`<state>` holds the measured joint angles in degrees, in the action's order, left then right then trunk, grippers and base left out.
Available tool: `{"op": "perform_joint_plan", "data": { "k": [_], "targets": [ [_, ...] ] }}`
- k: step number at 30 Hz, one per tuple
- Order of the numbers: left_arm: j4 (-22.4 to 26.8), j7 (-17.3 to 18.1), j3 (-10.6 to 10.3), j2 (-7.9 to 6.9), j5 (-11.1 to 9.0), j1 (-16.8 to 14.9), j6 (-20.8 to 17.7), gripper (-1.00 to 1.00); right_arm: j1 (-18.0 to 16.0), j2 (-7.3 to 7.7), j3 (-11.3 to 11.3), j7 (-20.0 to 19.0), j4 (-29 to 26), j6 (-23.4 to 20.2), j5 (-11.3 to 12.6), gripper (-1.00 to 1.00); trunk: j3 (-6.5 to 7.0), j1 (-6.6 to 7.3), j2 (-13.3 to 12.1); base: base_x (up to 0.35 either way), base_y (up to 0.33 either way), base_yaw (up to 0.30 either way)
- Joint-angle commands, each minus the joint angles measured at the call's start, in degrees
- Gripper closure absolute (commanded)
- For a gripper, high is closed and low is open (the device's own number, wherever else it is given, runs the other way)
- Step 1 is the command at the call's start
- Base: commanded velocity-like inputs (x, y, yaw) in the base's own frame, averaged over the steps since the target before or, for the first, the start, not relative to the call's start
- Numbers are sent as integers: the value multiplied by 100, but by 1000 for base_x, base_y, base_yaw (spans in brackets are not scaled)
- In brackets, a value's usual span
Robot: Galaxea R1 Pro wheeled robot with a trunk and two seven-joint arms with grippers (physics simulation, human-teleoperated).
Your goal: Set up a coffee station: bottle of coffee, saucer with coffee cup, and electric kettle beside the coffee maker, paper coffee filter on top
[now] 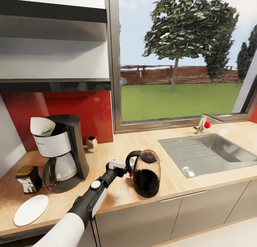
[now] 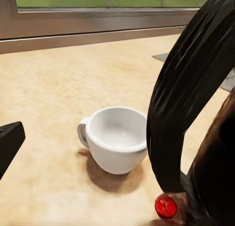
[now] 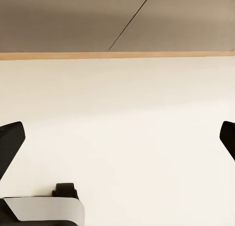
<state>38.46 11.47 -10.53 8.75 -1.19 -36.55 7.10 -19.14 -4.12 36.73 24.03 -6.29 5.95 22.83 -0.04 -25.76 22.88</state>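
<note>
Hidden and cut-off parts

The left gripper (image 1: 129,167) sits behind the rounded dark glass electric kettle's (image 1: 146,173) black loop handle — grip unclear; small white coffee cup (image 1: 132,162) mostly hidden there.

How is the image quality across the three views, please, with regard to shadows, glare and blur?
Head view: even daylight, glare patches on the sink, a soft shadow beside the electric kettle. Left wrist view: the coffee cup is sharp with a soft shadow; the kettle's handle looms close and smeared. Right wrist view: pale floor with a soft shadow band along the cabinet base.
</note>
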Motion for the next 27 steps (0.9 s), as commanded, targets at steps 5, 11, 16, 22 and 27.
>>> {"op": "perform_joint_plan", "data": {
  "k": [5,11,16,22,27],
  "targets": [
    [-6,13,-2,22,-12,16,20,-100,-1,-1,43,14,5,29,63,-100,-2,-2,4,0,0,0],
    [-40,13,-4,89,-14,24,20,-100,-2,-1,43,14,5,29,64,-100,-2,-2,4,0,0,0],
    [-102,13,-9,116,-13,25,22,-100,-2,-1,44,14,5,29,64,-100,-2,-2,4,0,0,0],
    [-116,13,-10,125,-12,25,20,-100,-2,-1,44,14,5,29,64,-100,-2,-2,4,29,0,0],
    [-116,13,-11,125,-16,25,20,-100,-2,-1,45,14,5,29,64,-100,-2,-2,4,75,0,0]
  ]
}}
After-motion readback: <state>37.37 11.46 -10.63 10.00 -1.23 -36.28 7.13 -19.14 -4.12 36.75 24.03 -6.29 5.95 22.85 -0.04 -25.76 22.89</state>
